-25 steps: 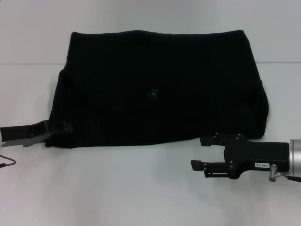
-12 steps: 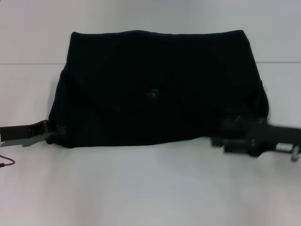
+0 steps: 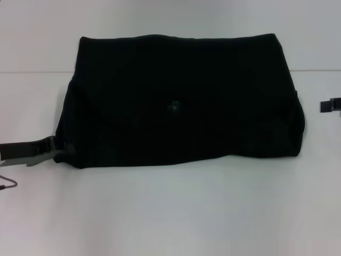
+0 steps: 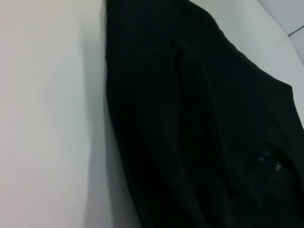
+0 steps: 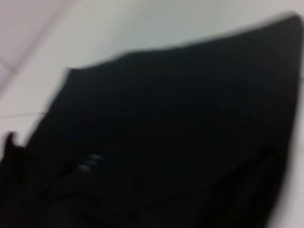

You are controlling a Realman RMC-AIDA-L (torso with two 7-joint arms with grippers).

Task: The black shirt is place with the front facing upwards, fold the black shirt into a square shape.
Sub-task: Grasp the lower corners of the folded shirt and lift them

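Observation:
The black shirt [image 3: 181, 101] lies folded into a wide block in the middle of the white table, with its small blue neck label [image 3: 174, 105] near the centre. My left gripper [image 3: 63, 146] sits low on the table at the shirt's near left corner, touching its edge. Only a small black tip of my right gripper [image 3: 329, 105] shows at the right border, clear of the shirt's right side. In the left wrist view the shirt [image 4: 199, 118] fills much of the frame, its label [image 4: 263, 155] visible. The right wrist view shows the shirt [image 5: 180, 128] from farther off.
The white table [image 3: 170, 213] spreads bare in front of the shirt. A thin cable [image 3: 8, 184] loops at the left border below my left arm. A faint seam line [image 3: 32, 72] crosses the table behind the shirt.
My right gripper has swung from the shirt's near right corner up and out to the right border. The left gripper has closed in place. The shirt has not moved.

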